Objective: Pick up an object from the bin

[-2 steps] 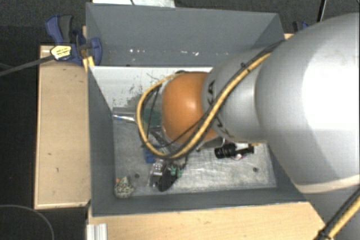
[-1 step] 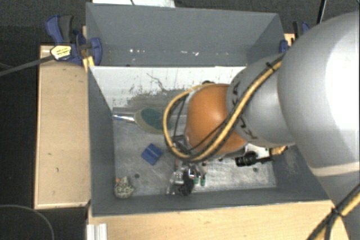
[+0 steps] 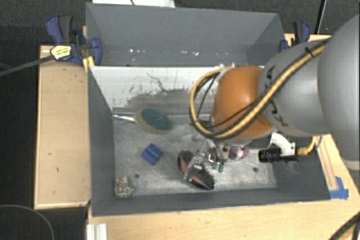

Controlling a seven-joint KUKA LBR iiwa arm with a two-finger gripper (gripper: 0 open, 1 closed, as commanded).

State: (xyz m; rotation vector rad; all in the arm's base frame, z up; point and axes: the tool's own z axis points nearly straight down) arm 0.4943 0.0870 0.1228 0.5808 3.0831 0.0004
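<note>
Arm (image 3: 332, 93): grey and thick, it comes in from the right and stands highest, so it covers the right part of the bin floor.
Bin (image 3: 180, 36): grey metal with sloping walls; the scratched floor carries only a few loose things, well apart from each other.
Cover (image 3: 239, 101): orange, on the wrist, with yellow and black cables (image 3: 197, 104) looping around its left side.
Gripper (image 3: 211, 161): it hangs low under the cover, near the front middle of the floor. How far it is open I cannot tell, and I cannot tell if it has hold of anything, because the wrist hides most of it.
Dark thing (image 3: 194, 172): black with a reddish edge, lying on the floor at the front middle, touching or just under the gripper's left side. By my judgement this is the thing to be picked.
Pad (image 3: 155, 120): teal and oval, with a pale handle, near the left back of the floor.
Block (image 3: 151, 153): blue and small, between the pad and the dark thing.
Lump (image 3: 124, 188): speckled, in the front left corner.
Purple bit (image 3: 238, 152): small, just right of the gripper, half under the cover.
Risk: the dark thing looks flat and uneven, so a grip on its edge may slip when the arm lifts. If the gripper closes off-centre, it may only push the thing toward the front wall. The purple bit is near and could be caught together with it.
</note>
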